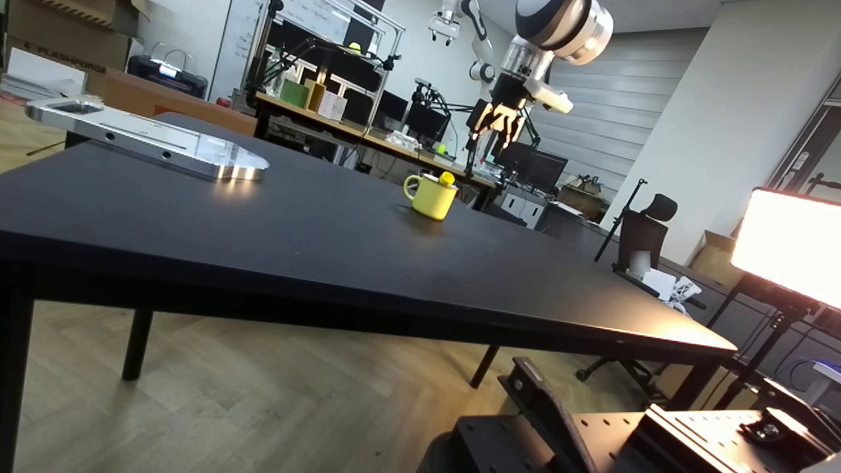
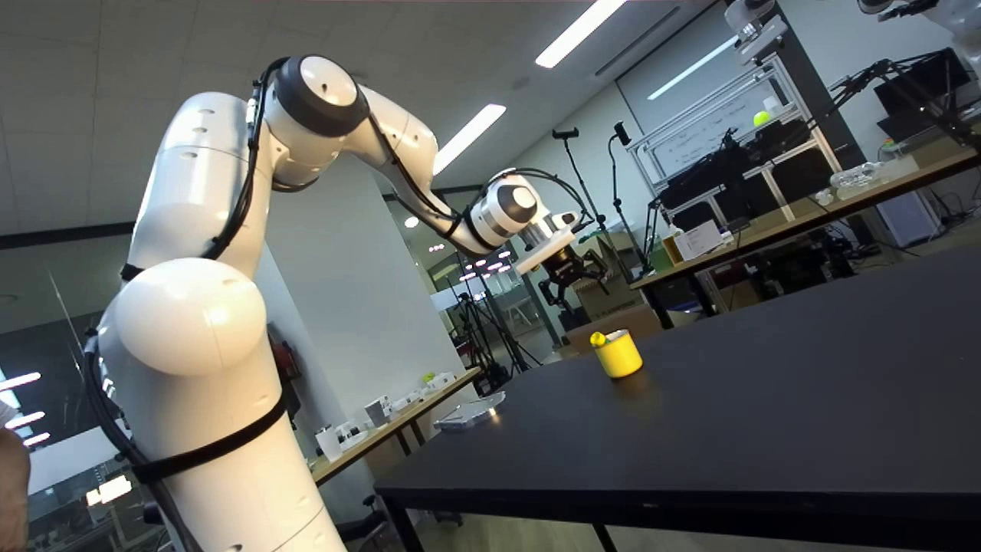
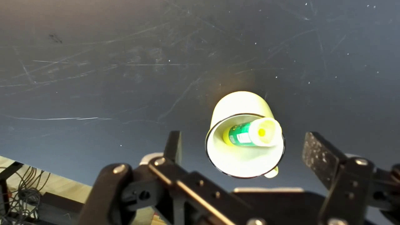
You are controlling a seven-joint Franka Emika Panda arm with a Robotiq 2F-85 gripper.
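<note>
A yellow mug (image 1: 430, 200) stands upright on the black table in both exterior views. Leaning inside it is a stick with a green label and a pale top (image 3: 247, 135); its yellow end pokes over the rim in an exterior view (image 2: 598, 339). Above the mug hangs my gripper (image 3: 242, 136), open, its fingers wide apart with nothing held. In the wrist view the mug (image 3: 242, 104) appears between the two fingers, touching neither, with its rim facing the camera. Part of the handle (image 3: 272, 172) shows beyond the rim. An exterior view also has the gripper (image 2: 581, 287) well clear above the mug.
A shiny metal slab (image 1: 151, 141) lies on the black table (image 1: 295, 243), towards one end. The table's edge and the floor beyond it show at the lower left of the wrist view. A bright lamp panel (image 1: 788, 246) stands past the table, and a cluttered workbench (image 1: 368, 135) is behind.
</note>
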